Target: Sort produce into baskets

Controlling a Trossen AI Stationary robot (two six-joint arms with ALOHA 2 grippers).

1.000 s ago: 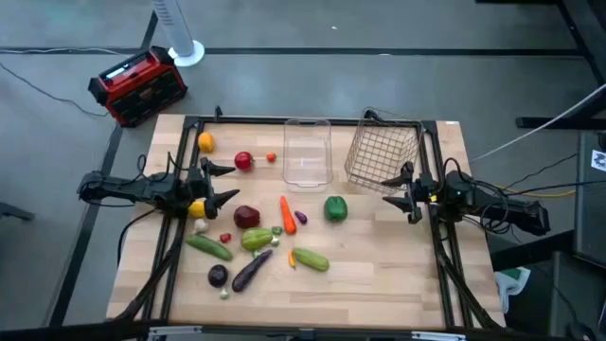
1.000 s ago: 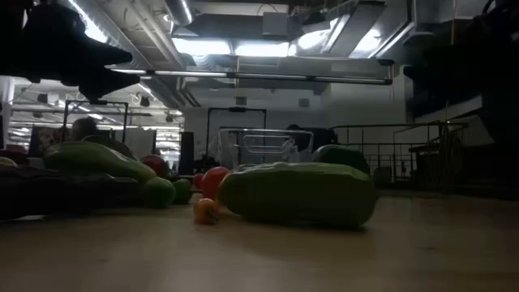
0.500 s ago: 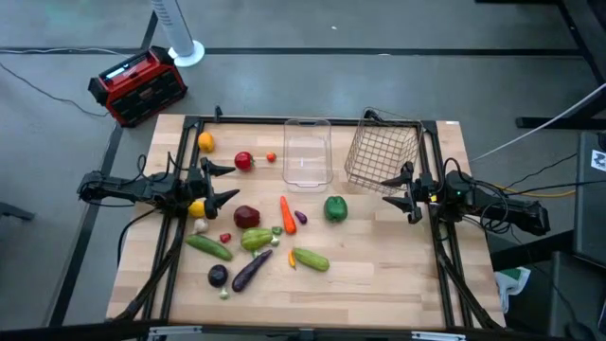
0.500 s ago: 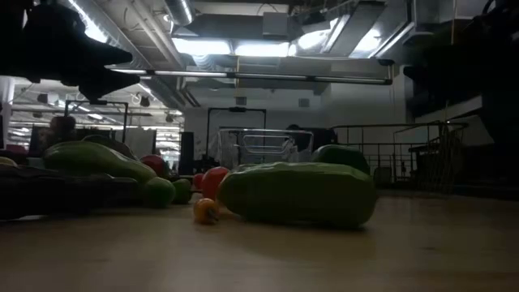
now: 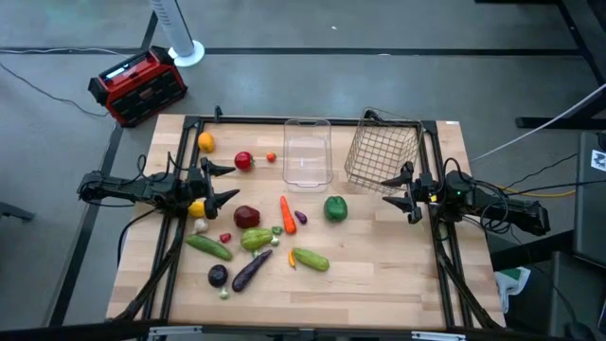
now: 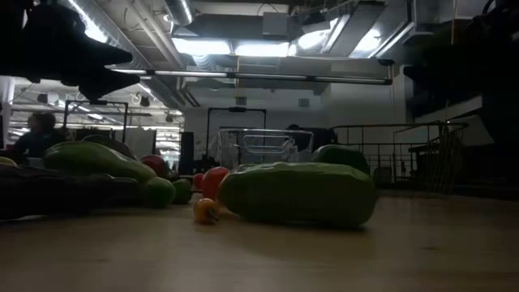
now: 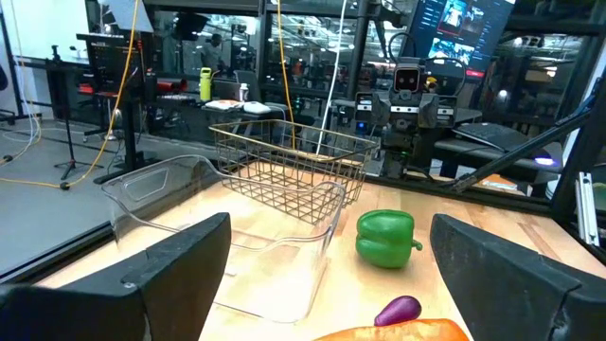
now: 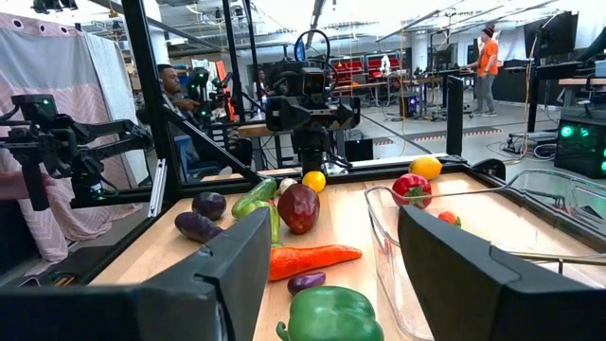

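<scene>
left gripper [image 5: 220,184] — at left edge, jaws wide, nothing held | right gripper [image 5: 401,194] — beside wire basket [image 5: 382,152], jaws parted, empty | produce is spread mid-table; bin [image 5: 306,152] and basket at far edge | lemon [image 5: 197,208] lies just by left fingers; green pepper [image 5: 335,208] is nearer right — neither grasped yet

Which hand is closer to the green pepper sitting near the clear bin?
The right hand. It hangs empty just past the green pepper, by the wire basket. The left hand, open, is across the table beyond the carrot.
</scene>
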